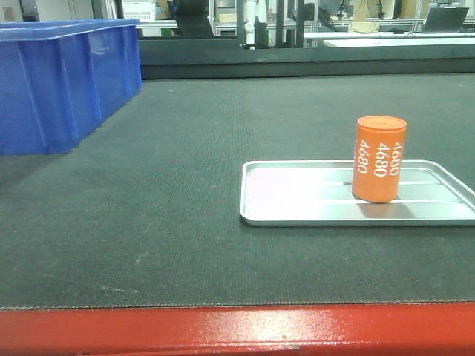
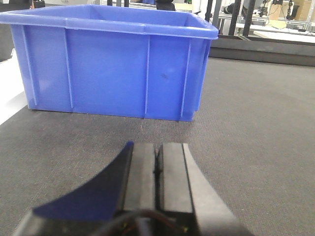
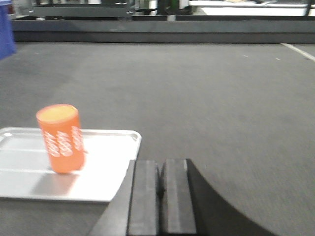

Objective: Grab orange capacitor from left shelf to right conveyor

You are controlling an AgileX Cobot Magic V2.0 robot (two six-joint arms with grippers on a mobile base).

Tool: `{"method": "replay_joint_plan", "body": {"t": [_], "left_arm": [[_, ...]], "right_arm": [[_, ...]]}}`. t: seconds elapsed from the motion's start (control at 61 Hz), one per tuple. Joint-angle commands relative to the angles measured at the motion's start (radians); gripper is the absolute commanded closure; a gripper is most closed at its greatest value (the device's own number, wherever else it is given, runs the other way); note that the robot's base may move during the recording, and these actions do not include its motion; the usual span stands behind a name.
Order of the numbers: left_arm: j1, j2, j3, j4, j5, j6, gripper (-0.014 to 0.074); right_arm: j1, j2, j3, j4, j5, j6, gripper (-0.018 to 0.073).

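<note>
A: Please tell me how the orange capacitor point(image 1: 379, 159) looks.

B: It is a small cylinder, like a can, with a bright orange skin and a flat top in a slightly lighter orange. White digits "4680" are printed down its side, repeated in several columns. In the right wrist view the print is blurred and I cannot read it there.

A: Where does it stand?

B: It stands upright in a shallow silver tray point(image 1: 297, 215), toward the right part of the tray. It throws a soft shadow on the tray floor. The tray lies flat on the right conveyor point(image 1: 185, 185), a wide dark grey textured belt with a glossy red front edge.

A: And the left tool point(image 2: 157, 164)?

B: Its two black pads are pressed together, with only a thin line between them, and nothing is held. It is low over the belt, facing a blue bin point(image 2: 113, 64) that stands on the same surface.

A: And the right tool point(image 3: 158, 189)?

B: Also pressed together and holding nothing. It is near the tray's right corner, apart from the capacitor, which stands to its left in that view.
</note>
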Motion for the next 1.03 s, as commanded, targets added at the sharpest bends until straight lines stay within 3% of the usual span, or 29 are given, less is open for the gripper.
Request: {"method": "replay_joint_plan", "body": {"t": [0.0, 1.016], "left_arm": [[-0.003, -0.017, -0.014, 0.000, -0.089, -0.001, 0.0701], [-0.003, -0.015, -0.014, 0.000, -0.089, -0.001, 0.0701]], "right_arm": [[-0.022, -0.049, 0.029, 0.002, -0.092, -0.014, 0.0520], [-0.024, -0.044, 0.063, 0.002, -0.077, -0.014, 0.0520]]}}
